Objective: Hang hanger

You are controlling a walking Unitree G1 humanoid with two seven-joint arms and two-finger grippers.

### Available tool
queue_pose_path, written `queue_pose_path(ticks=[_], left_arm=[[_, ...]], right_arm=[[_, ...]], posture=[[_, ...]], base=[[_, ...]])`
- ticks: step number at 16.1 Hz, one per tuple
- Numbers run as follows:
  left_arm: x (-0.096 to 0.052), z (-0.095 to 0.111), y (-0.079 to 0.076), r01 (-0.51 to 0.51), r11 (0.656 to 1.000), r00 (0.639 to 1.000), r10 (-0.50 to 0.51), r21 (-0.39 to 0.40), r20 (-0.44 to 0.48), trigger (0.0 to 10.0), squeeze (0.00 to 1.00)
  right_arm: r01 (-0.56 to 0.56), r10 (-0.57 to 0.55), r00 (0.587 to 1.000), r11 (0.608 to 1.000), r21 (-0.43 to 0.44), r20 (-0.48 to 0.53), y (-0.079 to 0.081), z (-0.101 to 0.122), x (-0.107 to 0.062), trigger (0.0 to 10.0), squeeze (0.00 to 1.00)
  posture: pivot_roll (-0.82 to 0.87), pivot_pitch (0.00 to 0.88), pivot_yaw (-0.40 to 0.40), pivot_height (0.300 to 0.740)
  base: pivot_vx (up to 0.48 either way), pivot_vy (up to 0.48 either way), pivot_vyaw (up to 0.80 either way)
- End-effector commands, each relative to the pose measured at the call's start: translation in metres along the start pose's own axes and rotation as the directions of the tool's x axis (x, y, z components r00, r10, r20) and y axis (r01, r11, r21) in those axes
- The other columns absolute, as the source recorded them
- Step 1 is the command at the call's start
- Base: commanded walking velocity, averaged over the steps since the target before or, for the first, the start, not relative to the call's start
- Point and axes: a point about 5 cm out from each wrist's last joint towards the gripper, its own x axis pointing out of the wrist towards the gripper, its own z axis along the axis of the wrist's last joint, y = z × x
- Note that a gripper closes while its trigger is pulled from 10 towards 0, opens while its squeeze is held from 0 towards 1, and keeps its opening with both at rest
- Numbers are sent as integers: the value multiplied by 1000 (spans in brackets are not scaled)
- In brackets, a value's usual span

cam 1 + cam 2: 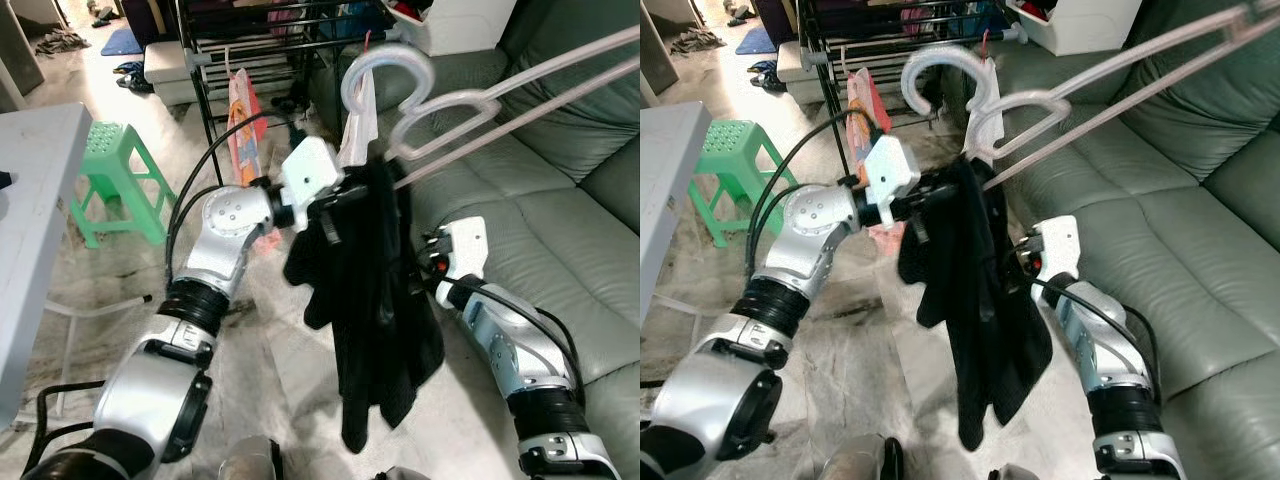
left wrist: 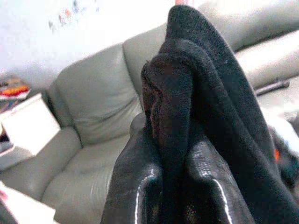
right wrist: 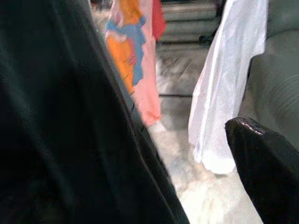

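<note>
A translucent plastic hanger point(image 1: 440, 110) hangs in mid-air close to the camera. Its hook point(image 1: 385, 65) is uppermost and its long arms run off to the upper right. From its neck a black garment point(image 1: 370, 300) droops toward the floor. My left gripper point(image 1: 345, 195) is shut on the top of this garment, and the left wrist view has both glossy fingers point(image 2: 135, 186) pinching the fabric. My right gripper point(image 1: 422, 262) is low on the sofa side, tucked behind the cloth. One of its fingers point(image 3: 266, 158) stands well apart from the cloth, and it is open.
A black drying rack point(image 1: 280, 30) stands behind, with a pink-orange garment point(image 1: 243, 120) and a white one point(image 1: 360, 110) on it. The grey-green sofa point(image 1: 560, 230) is on the right, a green stool point(image 1: 115, 180) and a grey table point(image 1: 30, 200) on the left. The floor is marble tile.
</note>
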Motion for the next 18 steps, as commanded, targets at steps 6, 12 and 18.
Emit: queue_pose_path(ticks=[6, 12, 18], left_arm=[[12, 55, 24, -97, 995, 975, 101, -30, 200, 0, 0], [-4, 5, 12, -135, 990, 990, 136, 28, -32, 0, 0], [2, 9, 9, -116, 992, 993, 117, 42, -13, 0, 0]], right_arm=[[50, -46, 996, 998, 42, -75, -3, -10, 6, 10000, 0], [81, -87, 978, 996, 40, 189, -19, 35, -11, 10000, 0], [-151, 149, 975, 989, 0, 163, 1, 33, -14, 10000, 0]], posture=[[-35, 0, 18, 740], [-48, 0, 25, 740], [-49, 0, 26, 740]], base=[[0, 0, 0], [0, 0, 0], [0, 0, 0]])
